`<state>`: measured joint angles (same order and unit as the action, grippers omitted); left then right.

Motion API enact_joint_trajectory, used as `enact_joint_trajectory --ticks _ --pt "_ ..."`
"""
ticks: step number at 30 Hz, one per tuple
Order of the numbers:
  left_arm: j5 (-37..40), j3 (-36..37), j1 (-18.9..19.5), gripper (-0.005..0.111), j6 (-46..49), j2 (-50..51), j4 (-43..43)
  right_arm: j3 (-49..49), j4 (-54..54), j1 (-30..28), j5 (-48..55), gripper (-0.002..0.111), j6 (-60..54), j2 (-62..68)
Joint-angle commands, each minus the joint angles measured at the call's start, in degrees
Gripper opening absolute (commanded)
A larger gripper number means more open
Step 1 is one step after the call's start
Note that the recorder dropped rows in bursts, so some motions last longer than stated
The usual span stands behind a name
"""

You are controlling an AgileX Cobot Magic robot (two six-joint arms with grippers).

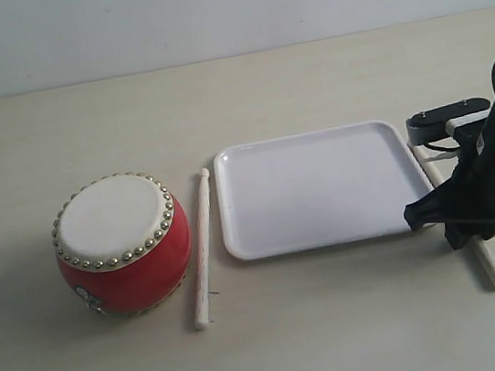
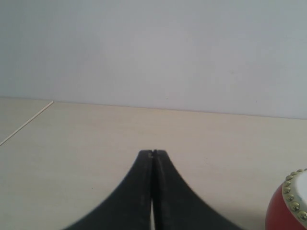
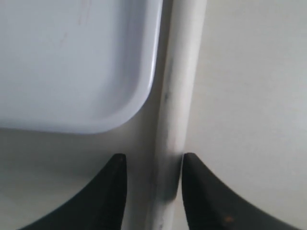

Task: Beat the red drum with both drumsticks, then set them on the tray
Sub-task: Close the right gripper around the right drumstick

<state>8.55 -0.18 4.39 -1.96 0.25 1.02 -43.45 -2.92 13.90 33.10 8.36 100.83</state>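
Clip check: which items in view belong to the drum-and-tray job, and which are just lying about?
Job: red drum; tray; drumstick beside the drum; second drumstick along the tray's other edge, straddled by the right pincer.
Lying about: no other loose items visible; only the table and wall.

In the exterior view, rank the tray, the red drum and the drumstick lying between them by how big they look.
Largest to smallest:
1. tray
2. red drum
3. drumstick, which covers the least area, though its length rivals the drum's width.
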Motion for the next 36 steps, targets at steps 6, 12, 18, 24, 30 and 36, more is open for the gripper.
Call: enact_joint_trajectory --ticks 6,12,18,24,30,36 --pt "-0.10 0.18 0.20 0.000 -0.07 -0.25 -0.25 -0.44 -0.66 0.12 -0.50 0.038 0.96 0.01" --pt "-0.10 0.18 0.20 0.000 -0.07 -0.25 -0.25 -0.44 -2.12 0.12 -1.20 0.038 1.35 0.01" --pt "-0.10 0.18 0.20 0.000 -0.07 -0.25 -0.25 -0.44 -2.10 0.12 -0.27 0.038 1.35 0.01" --pt "-0.10 0.18 0.20 0.000 -0.07 -0.25 -0.25 -0.44 -2.10 0.12 -0.12 0.038 2.28 0.01" --pt "-0.10 0.18 0.20 0.000 -0.07 -0.25 -0.25 -0.44 -2.10 0.12 -0.46 0.038 2.28 0.01" --pt "-0.10 0.18 0.20 0.000 -0.07 -0.25 -0.25 -0.29 -1.36 0.12 -0.22 0.038 2.68 0.01"
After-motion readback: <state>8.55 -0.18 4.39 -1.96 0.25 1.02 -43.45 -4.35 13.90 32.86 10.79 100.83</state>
